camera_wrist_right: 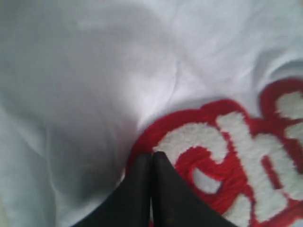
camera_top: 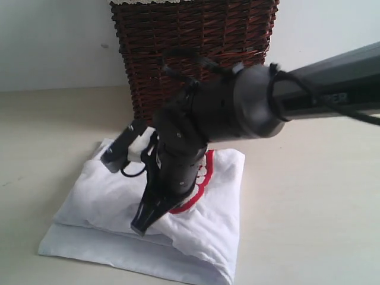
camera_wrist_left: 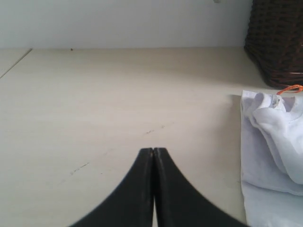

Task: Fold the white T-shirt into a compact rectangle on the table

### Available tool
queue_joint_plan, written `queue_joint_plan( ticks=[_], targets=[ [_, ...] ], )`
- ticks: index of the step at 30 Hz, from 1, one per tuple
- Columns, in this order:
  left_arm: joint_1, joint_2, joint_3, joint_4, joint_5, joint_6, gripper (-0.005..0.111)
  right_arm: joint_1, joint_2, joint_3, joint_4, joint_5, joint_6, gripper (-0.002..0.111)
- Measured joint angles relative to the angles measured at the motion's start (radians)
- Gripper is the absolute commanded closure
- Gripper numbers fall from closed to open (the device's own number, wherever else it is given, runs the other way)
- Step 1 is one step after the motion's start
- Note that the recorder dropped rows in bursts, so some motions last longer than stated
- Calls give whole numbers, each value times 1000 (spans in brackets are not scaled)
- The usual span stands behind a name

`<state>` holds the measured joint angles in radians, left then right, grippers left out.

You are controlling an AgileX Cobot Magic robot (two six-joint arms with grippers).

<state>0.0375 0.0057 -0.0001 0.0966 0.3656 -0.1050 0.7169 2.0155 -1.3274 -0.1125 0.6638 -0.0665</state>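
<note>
The white T-shirt (camera_top: 202, 219) lies folded into a thick, roughly rectangular stack on the table (camera_top: 309, 208), just in front of the basket. My right gripper (camera_top: 139, 228) points down at the shirt's middle and is shut, with no cloth between its fingers. In the right wrist view its tips (camera_wrist_right: 152, 154) sit at the edge of the red-outlined fuzzy lettering (camera_wrist_right: 227, 156). I cannot tell whether they touch the cloth. My left gripper (camera_wrist_left: 153, 150) is shut over bare table (camera_wrist_left: 94, 94), well apart from the shirt's collar end (camera_wrist_left: 279, 142) with its orange loop (camera_wrist_left: 289, 88).
A dark wicker basket (camera_top: 196, 53) stands right behind the shirt against the pale wall, and its lower corner (camera_wrist_left: 279, 42) shows in the left wrist view. My right arm's thick black forearm (camera_top: 332, 89) reaches in from the right above the table.
</note>
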Motion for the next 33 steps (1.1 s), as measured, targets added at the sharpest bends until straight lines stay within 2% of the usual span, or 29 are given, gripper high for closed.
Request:
queue_joint_plan(
  ticks=[6, 14, 23, 26, 30, 33],
  targets=[
    [0, 0, 0, 0, 0, 0, 107, 15, 58, 15, 29, 19, -26, 108],
    [0, 0, 0, 0, 0, 0, 107, 100, -17, 15, 74, 13, -53, 108],
    [0, 0, 0, 0, 0, 0, 107, 105, 59, 15, 167, -28, -79, 108],
    [0, 0, 0, 0, 0, 0, 107, 105, -1, 18, 169, -9, -79, 108],
    [0, 0, 0, 0, 0, 0, 107, 105, -186, 46, 58, 13, 8, 108],
    [0, 0, 0, 0, 0, 0, 107, 85, -248, 176, -38, 39, 113, 108]
  ],
)
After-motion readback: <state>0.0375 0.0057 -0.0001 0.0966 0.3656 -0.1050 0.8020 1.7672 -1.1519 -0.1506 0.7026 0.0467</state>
